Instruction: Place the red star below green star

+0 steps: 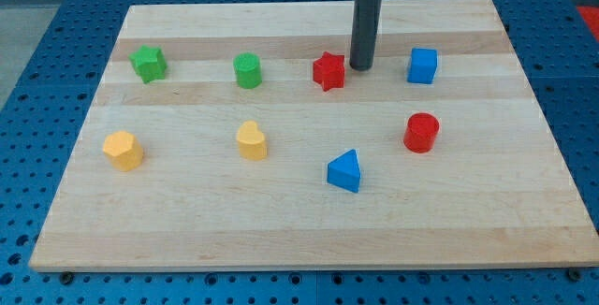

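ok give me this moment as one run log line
my tip: just right of red star, close | green star: far left, top row | green cylinder: between them | red star not yet below green star

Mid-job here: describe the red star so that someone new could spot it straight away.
Look along the upper row of blocks on the wooden board. The red star is third from the view's left, just left of my tip. Its neighbours are a green cylinder and a blue cube; it alone is red and pointed.

Red star (328,71) right of green star (148,63)
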Controlling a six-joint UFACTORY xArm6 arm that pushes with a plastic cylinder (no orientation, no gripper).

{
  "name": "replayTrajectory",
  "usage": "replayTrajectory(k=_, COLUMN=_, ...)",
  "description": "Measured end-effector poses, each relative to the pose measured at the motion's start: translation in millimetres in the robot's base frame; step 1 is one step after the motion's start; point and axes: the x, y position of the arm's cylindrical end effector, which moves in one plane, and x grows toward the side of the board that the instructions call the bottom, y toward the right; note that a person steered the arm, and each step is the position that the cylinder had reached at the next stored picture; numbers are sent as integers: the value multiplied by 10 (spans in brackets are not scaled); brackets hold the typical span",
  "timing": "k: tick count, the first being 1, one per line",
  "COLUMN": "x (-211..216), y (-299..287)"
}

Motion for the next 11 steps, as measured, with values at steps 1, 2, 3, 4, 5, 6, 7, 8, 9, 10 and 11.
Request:
replayTrajectory(k=1, x=26, y=-418)
replayTrajectory(k=2, x=213, y=-1106)
replayTrajectory(k=3, x=443, y=-1549)
replayTrajectory(k=4, x=579, y=-1622)
replayTrajectory(k=5, x=579, y=-1804)
replayTrajectory(k=6, x=579, y=-1804)
replayTrajectory(k=7, x=580, y=-1774)
replayTrajectory(k=8, x=570, y=-1780)
replayTrajectory(k=9, x=536, y=-1860)
replayTrajectory(k=10, x=551, y=-1587)
replayTrajectory(k=11, x=464, y=-1503)
